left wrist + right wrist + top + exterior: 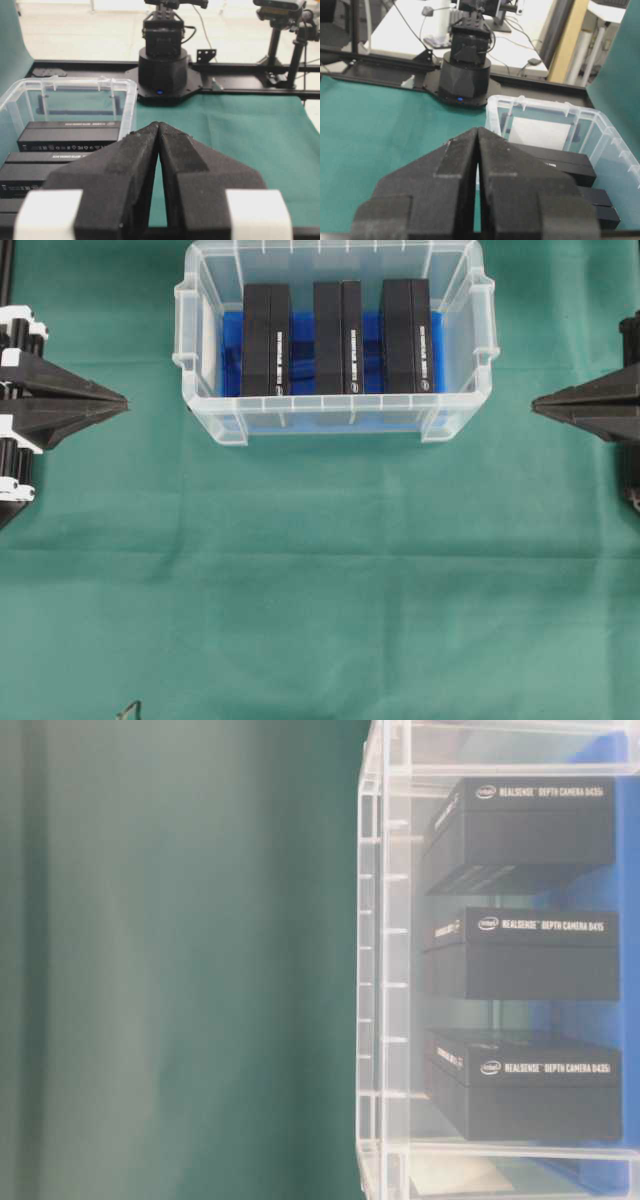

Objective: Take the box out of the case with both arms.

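Note:
The clear plastic case (200,360) with a blue lining stands at the top middle of the green table. Inside it three black boxes stand side by side: left (266,338), middle (337,336) and right (406,334). The table-level view shows them through the case wall (372,970), printed "RealSense Depth Camera". My left gripper (124,400) rests at the left edge, shut and empty, its tip pointing at the case. My right gripper (535,404) sits at the right edge, also shut and empty. Both are well apart from the case (75,85) (520,102).
Green cloth covers the table around and in front of the case. The opposite arm's base (162,75) stands across the table in the left wrist view, and the other base (465,75) in the right wrist view. A small dark object (130,710) pokes in at the bottom edge.

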`<control>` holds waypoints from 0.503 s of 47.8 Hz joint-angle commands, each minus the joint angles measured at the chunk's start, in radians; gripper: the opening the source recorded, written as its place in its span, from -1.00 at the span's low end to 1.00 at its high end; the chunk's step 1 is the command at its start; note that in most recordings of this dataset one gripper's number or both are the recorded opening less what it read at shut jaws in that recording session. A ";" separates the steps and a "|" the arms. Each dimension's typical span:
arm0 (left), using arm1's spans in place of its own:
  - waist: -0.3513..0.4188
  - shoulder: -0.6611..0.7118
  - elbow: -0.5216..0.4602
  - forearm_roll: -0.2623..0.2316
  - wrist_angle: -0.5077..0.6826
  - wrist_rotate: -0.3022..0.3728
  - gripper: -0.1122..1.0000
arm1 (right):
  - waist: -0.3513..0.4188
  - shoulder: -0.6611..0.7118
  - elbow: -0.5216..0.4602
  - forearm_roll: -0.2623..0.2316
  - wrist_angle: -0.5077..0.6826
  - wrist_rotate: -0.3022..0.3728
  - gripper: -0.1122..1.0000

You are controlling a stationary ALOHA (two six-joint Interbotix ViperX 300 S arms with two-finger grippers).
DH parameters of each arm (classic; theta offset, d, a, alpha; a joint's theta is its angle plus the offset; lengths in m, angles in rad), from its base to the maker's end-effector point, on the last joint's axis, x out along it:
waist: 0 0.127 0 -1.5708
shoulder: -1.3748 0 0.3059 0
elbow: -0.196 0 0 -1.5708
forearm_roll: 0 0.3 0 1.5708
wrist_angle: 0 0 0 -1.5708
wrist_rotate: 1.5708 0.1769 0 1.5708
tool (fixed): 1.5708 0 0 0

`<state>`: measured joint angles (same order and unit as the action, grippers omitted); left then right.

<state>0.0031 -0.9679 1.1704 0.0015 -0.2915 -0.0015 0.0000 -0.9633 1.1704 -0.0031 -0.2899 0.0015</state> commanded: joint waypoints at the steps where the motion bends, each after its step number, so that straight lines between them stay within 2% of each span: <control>1: 0.020 0.009 -0.032 0.025 0.009 -0.003 -0.77 | -0.006 0.017 -0.017 0.009 -0.003 0.012 -0.79; 7: 0.020 -0.003 -0.057 0.023 0.026 -0.008 -0.77 | -0.006 0.040 -0.058 0.018 0.054 0.044 -0.79; 12: 0.020 -0.011 -0.098 0.025 0.074 -0.020 -0.77 | -0.006 0.048 -0.147 0.018 0.114 0.067 -0.79; 18: 0.020 -0.015 -0.204 0.025 0.196 -0.048 -0.77 | -0.008 0.048 -0.272 0.018 0.229 0.069 -0.79; 24: 0.021 -0.008 -0.321 0.025 0.324 -0.071 -0.77 | -0.008 0.055 -0.419 0.018 0.393 0.071 -0.79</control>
<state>0.0215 -0.9863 0.9388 0.0215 -0.0276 -0.0629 -0.0046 -0.9158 0.8483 0.0123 0.0245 0.0706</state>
